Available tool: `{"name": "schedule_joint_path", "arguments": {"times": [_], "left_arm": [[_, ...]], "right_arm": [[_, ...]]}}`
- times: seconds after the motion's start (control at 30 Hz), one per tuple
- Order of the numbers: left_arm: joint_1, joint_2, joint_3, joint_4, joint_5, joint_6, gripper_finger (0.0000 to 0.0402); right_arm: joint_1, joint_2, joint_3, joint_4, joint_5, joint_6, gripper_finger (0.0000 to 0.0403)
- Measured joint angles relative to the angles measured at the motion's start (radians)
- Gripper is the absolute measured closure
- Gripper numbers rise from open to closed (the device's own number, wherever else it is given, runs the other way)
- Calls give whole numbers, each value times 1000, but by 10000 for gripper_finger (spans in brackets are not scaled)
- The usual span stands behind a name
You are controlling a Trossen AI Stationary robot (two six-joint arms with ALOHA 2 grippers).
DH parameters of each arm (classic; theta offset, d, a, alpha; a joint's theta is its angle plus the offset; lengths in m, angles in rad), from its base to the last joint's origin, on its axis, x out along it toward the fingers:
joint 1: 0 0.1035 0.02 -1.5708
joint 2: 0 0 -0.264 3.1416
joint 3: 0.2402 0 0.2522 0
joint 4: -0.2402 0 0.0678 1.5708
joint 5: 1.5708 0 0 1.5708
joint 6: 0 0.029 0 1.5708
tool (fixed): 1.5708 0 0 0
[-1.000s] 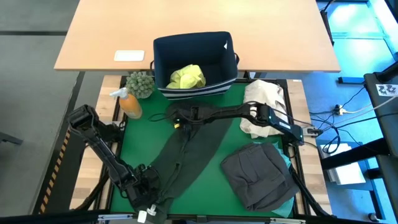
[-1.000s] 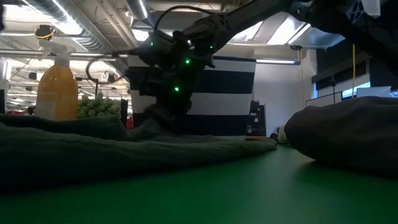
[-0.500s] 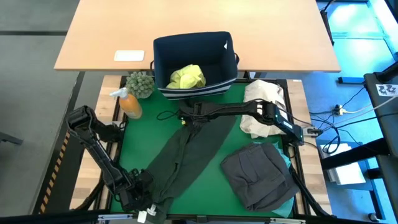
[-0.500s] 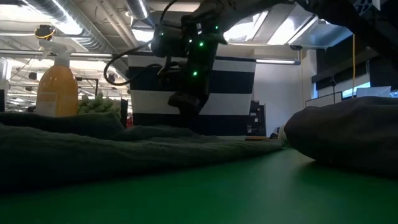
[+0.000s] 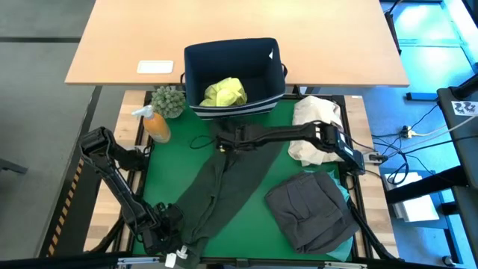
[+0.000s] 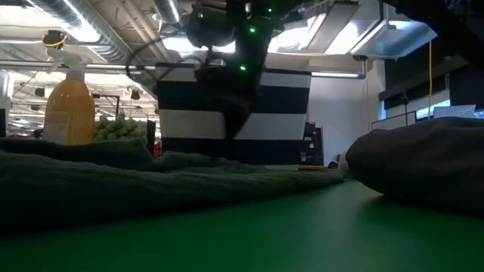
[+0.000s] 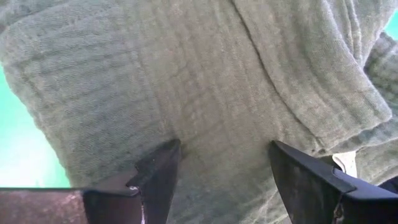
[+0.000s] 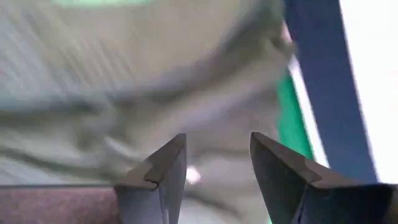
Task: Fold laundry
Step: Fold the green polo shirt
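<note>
Lying lengthwise on the green mat, a dark olive garment stretches from the near left corner toward the navy bin. The left gripper sits low over the garment's near end, its fingers spread wide with ribbed cloth between them but not pinched. The right gripper hovers above the garment's far end, just in front of the bin; its fingers stand partly apart and hold nothing. A yellow-green shirt rests inside the bin. A folded charcoal garment lies at the mat's right side over a turquoise one. A cream cloth bundle lies beside the right arm. An orange spray bottle and a small plant stand at the far left corner.
</note>
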Motion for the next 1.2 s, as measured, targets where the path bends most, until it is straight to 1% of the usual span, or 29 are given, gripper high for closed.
{"name": "schedule_joint_path", "arguments": {"times": [0.1,0.2,0.33,0.57,0.77,0.83,0.87,0.93,1.03,1.07,1.1,1.2], "left_arm": [[1,0,0,0,0,0,160],[1,0,0,0,-1,1,160],[2,0,0,2,-3,1,160],[2,0,0,3,-11,5,160],[2,0,0,2,-9,4,160],[2,0,0,2,-9,4,160],[2,0,0,2,-9,4,160],[2,0,0,1,-9,4,160],[2,0,0,2,-9,3,160],[2,0,0,2,-9,-1,160],[2,0,0,2,-9,-1,160],[2,0,0,2,-9,-2,160]], "right_arm": [[-5,11,0,170,-83,-3,226],[-14,33,0,309,-110,-20,226],[-42,72,1,395,-144,-22,226],[-104,160,0,370,-153,6,226],[-131,177,0,356,-171,7,229],[-132,177,0,344,-171,-9,246],[-131,176,1,339,-171,-19,261],[-131,169,1,312,-173,-31,300],[-132,153,0,279,-185,-48,370],[-132,146,0,270,-195,-49,386],[-132,137,0,259,-207,-49,393],[-128,111,0,213,-213,-49,382]]}}
